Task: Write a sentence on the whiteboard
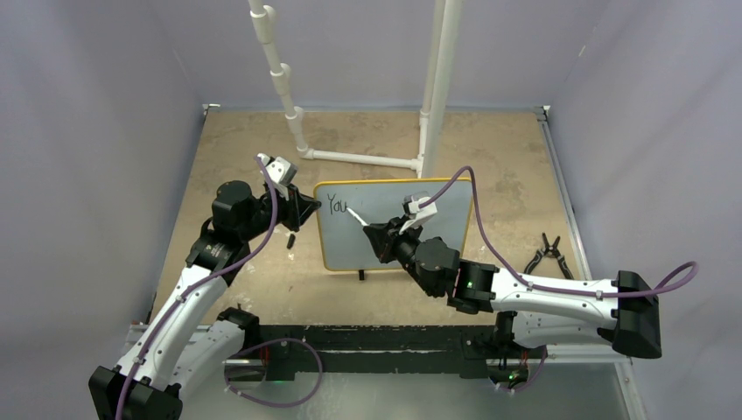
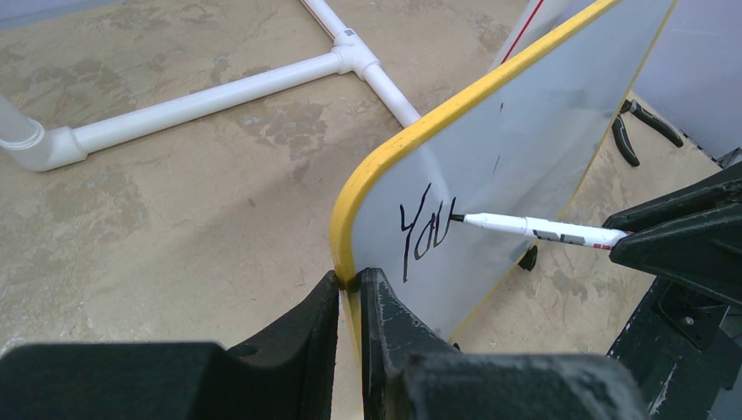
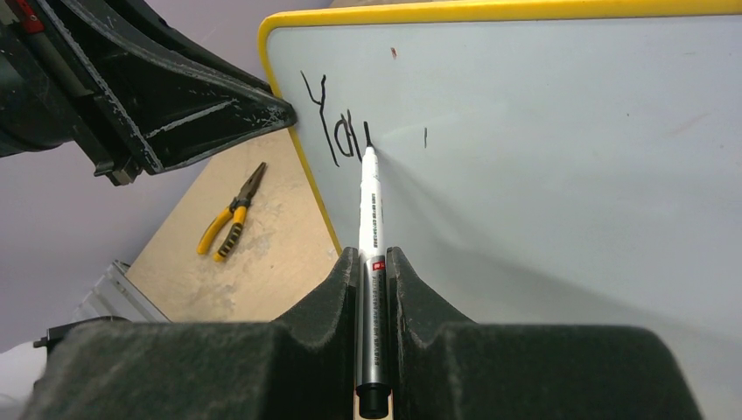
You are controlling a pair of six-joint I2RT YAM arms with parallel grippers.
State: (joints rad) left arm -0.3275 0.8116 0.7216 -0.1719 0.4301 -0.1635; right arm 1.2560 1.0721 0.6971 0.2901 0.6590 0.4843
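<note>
Your whiteboard [image 1: 346,241], the pale rectangular one with the yellow rounded frame, stands upright on small black feet mid-way across the tan speckled surface [image 1: 245,149], writing side toward the arms. Your left claw [image 2: 350,284] is closed tight on the board's left edge, one finger each side of the yellow frame, near the upper part of that edge. Your right claw [image 3: 374,258] is clamped on a slim white marker [image 3: 369,201] with a black tail end. The barrel runs up between the fingers and the black tip touches the board.

The sentence [image 3: 337,131] is thin black handwriting at the board's upper left, and only "You" is readable. The marker tip sits at the right side of the "u". A short black stroke sits a little further right, apart from the tip.

Off the board, pliers [image 1: 547,254] lie flat on the surface well to the right, and a white plastic pipe frame [image 1: 359,158] stands behind the board, its base bar lying along the surface.
</note>
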